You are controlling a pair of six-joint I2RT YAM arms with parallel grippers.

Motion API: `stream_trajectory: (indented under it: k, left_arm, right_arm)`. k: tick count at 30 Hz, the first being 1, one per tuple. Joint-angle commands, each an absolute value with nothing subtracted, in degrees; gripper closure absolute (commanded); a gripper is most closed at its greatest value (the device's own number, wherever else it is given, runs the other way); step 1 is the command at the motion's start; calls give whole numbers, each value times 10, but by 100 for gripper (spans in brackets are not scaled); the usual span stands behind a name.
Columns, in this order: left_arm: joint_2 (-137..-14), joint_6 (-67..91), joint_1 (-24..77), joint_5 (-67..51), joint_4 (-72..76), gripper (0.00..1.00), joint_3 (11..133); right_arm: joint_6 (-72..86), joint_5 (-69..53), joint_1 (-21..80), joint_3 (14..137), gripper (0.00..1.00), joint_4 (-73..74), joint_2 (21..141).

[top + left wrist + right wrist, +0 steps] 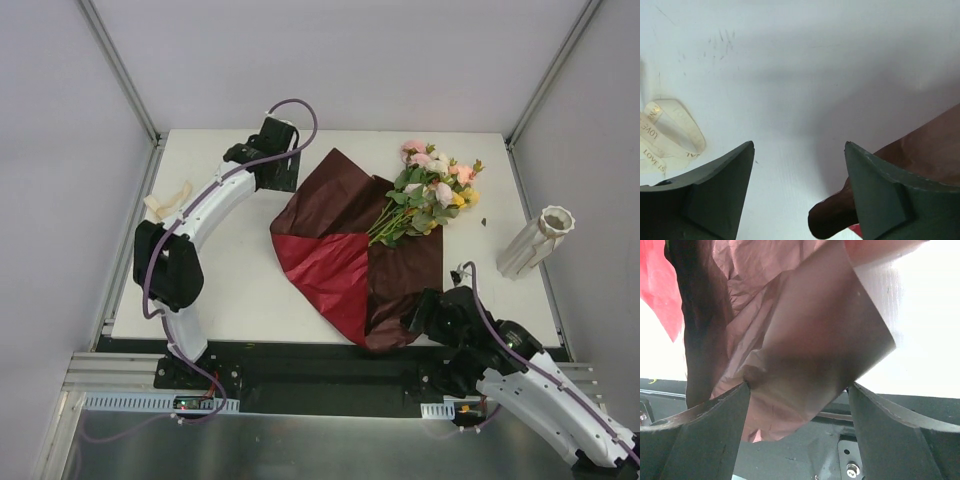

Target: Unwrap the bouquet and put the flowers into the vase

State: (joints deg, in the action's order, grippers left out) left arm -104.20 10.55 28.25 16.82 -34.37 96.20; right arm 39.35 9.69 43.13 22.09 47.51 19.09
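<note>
Unwrapping seems done: pink, cream and yellow roses (432, 190) lie on the spread maroon crinkly paper (335, 215), far right; left claw (799, 145) and right claw (799, 385) stand open; next, grip the stems (385, 232) for the white ribbed vase (538, 242).

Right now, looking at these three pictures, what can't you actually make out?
Right wrist view: the wrapping paper drapes across the frame, hiding most of what lies beyond.
Left wrist view: the ribbon is cut by the left edge; its lettering reads only partly.
Top view: the vase is too small to see inside.
</note>
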Motion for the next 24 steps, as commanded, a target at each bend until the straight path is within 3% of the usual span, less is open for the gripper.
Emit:
stream_trajectory:
  k: [1, 4, 10, 15, 19, 24]
  left_arm:
    - [-1008, 103, 271, 121, -388, 23, 978]
    - [-968, 105, 259, 98, -388, 18, 958]
    - [-858, 151, 257, -160, -361, 19, 875]
    - [-795, 210, 257, -309, -261, 21, 769]
    - [-807, 243, 258, -340, -236, 21, 737]
    - [-804, 262, 286, -347, -213, 21, 697]
  right_arm:
    - [374, 98, 433, 281, 18, 506, 183]
    - [351, 119, 433, 316, 17, 551, 164]
    - [281, 181, 432, 446, 11, 631, 176]
    - [193, 158, 433, 548, 2, 576, 263]
    - [157, 128, 433, 599, 2, 548, 391]
    - [191, 38, 432, 514, 9, 414, 432]
